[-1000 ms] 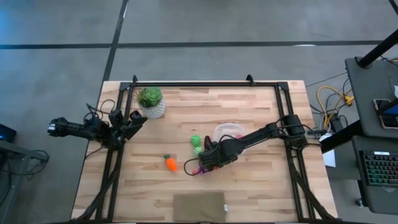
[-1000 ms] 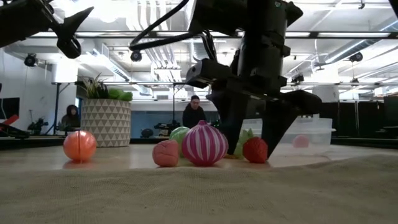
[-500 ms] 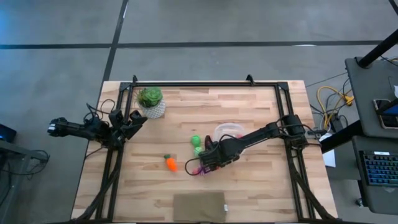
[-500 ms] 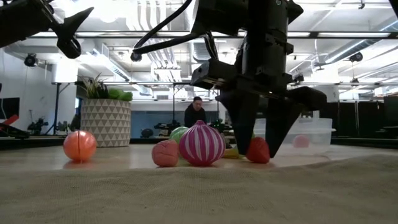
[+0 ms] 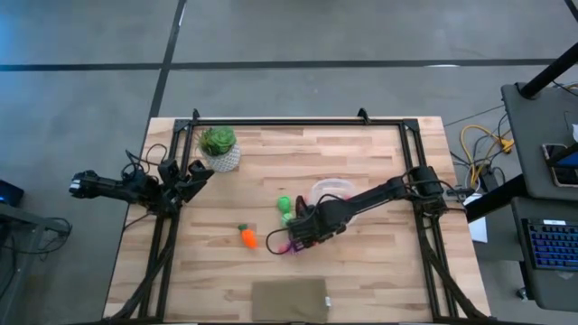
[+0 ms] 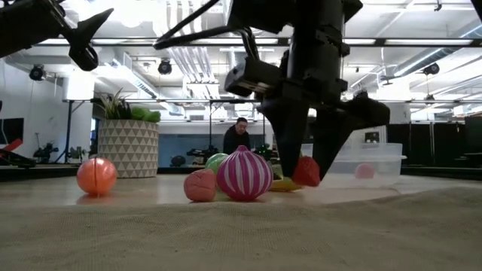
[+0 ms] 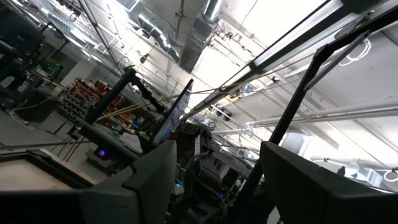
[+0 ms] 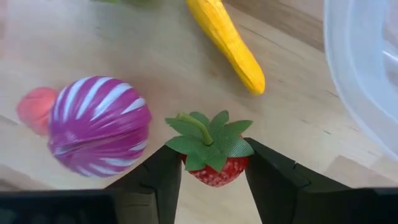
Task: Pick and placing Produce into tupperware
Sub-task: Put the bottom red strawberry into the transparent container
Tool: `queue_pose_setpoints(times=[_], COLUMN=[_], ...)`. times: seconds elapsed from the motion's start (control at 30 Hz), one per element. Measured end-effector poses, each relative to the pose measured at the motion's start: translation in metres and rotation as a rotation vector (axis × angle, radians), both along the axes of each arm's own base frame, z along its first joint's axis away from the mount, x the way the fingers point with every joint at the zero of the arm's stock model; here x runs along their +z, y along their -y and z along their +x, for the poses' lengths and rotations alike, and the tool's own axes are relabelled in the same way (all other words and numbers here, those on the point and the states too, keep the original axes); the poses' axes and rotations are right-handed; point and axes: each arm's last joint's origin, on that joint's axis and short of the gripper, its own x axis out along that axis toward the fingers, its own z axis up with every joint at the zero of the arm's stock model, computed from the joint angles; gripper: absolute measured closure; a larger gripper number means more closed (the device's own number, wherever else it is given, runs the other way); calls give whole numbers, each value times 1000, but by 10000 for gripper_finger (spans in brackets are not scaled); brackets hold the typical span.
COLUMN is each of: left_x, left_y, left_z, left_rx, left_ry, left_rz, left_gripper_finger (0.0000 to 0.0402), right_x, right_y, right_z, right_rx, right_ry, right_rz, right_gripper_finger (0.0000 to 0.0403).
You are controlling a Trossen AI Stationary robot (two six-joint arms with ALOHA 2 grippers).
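Observation:
My right gripper (image 8: 214, 173) points down at the table's middle, shut on a red strawberry with green leaves (image 8: 214, 157). Beside it lie a magenta striped ball (image 8: 99, 124), a small red piece (image 8: 34, 106) and a yellow piece (image 8: 227, 40). Farther off are two green balls (image 5: 285, 210) and an orange carrot (image 5: 247, 237). The clear tupperware (image 5: 331, 191) stands just right of the gripper, with a pinkish piece inside. My left gripper (image 5: 200, 171) waits open at the table's left edge, tipped upward. My right gripper pinches the strawberry's red body (image 8: 214, 174), just below the leaves, between its two fingers (image 8: 158, 180). They come from above, pointing down. The strawberry (image 6: 306, 172) sits tilted between the fingertips, at or barely above the tabletop.
A leafy plant in a white patterned pot (image 5: 219, 149) stands at the far left. A beige mat (image 5: 289, 300) lies at the near edge. A black frame (image 5: 298, 122) runs round the table.
My right gripper's fingers have closed in from either side of the strawberry and taken hold of it. The strawberry now sits a little higher and tilted between them. The other pieces lie as before.

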Motion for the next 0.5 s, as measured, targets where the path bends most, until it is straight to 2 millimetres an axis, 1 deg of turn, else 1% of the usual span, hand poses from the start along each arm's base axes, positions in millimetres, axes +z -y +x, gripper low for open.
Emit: queue_pose_setpoints(times=[0.1,0.23,0.33,0.5], left_x=[0,0,0,0], left_y=[0,0,0,0], left_z=[0,0,0,0], left_rx=[0,0,0,0], left_ry=[0,0,0,0], left_rz=[0,0,0,0], left_gripper_finger=[183,183,183,183], right_x=[8,23,40,76], right_y=[0,0,0,2], right_z=[2,2,1,-3], right_rx=[16,32,52,65], right_ry=[-4,-30,-54,-113], right_rz=[-6,-16,-26,-95], right_gripper_finger=[246,255,258,251])
